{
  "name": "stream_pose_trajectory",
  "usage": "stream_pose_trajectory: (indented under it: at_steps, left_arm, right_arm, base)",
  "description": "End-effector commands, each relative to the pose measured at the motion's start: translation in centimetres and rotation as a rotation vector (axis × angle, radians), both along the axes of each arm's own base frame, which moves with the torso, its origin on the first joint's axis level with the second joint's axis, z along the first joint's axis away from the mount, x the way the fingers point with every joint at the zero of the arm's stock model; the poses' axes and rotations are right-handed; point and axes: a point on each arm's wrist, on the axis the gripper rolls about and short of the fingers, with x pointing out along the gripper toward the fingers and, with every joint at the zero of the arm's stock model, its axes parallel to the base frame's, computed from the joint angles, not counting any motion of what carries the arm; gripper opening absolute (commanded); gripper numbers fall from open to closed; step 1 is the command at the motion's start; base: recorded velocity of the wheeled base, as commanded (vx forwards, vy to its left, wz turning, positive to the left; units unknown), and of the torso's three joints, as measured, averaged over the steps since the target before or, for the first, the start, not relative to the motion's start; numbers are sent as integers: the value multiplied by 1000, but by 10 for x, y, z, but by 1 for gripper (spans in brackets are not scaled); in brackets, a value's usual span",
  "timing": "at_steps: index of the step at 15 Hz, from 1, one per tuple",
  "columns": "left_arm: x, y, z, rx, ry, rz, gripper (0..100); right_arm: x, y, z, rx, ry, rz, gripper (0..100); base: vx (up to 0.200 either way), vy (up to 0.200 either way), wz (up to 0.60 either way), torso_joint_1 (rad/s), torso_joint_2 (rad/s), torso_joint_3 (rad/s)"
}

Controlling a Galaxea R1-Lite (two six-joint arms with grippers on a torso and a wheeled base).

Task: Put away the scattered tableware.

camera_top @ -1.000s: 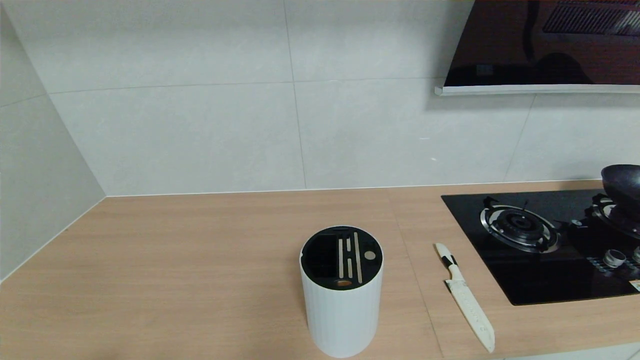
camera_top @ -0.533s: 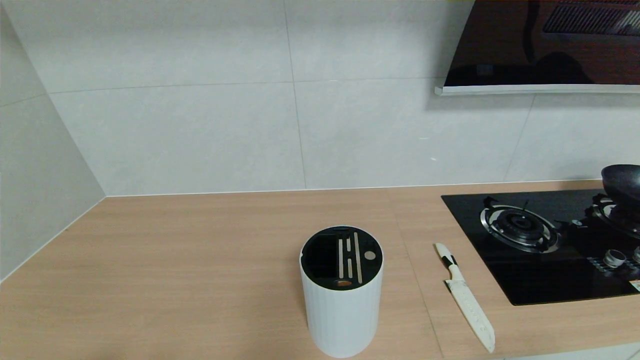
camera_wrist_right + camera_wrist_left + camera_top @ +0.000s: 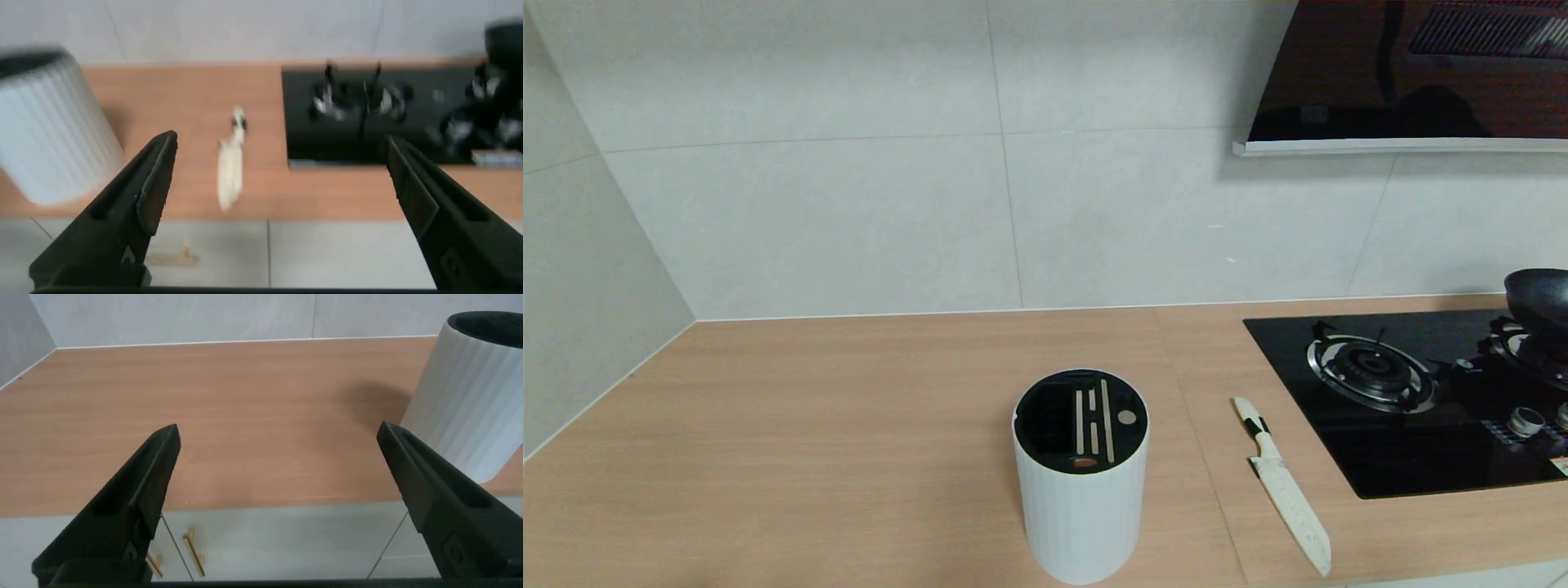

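You are looking at a wooden countertop running along a pale tiled wall, which is meeting a side wall in the corner on the left. A black glass hob is sitting in the countertop on the right, carrying 2 burners. The left burner is standing bare, and a dark pan is resting over the right burner at the view's edge. A silver knob is showing near the hob's front. A glossy dark range hood is hanging above it. Under the counter edge, pale cabinet doors are carrying 2 slim gold handles.
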Motion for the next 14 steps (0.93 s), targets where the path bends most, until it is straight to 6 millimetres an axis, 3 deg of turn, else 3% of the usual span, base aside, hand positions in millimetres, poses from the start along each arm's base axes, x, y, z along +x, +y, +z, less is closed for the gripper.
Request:
stream_pose_trajectory:
  at_steps: [1,6,11,12,14]
  left_arm:
    - [0,0,0,0,0,0,100]
    - [0,0,0,0,0,-1,100]
    - [0,0,0,0,0,-1,100]
    - [0,0,0,0,0,-1,100]
    - [0,0,0,0,0,-1,100]
  right_arm:
    - [19,1,17,6,150,56,100]
    - [61,4,31,10,406,147,100]
    - [121,22,38,-55,594,245,100]
    - [146,29,37,-68,633,248,100]
    - [175,39,35,-78,650,261,100]
  base:
    - [0,0,0,0,0,0]
    - [0,0,0,0,0,0]
    - [0,0,0,0,0,0]
    - [0,0,0,0,0,0]
    - [0,0,0,0,0,0]
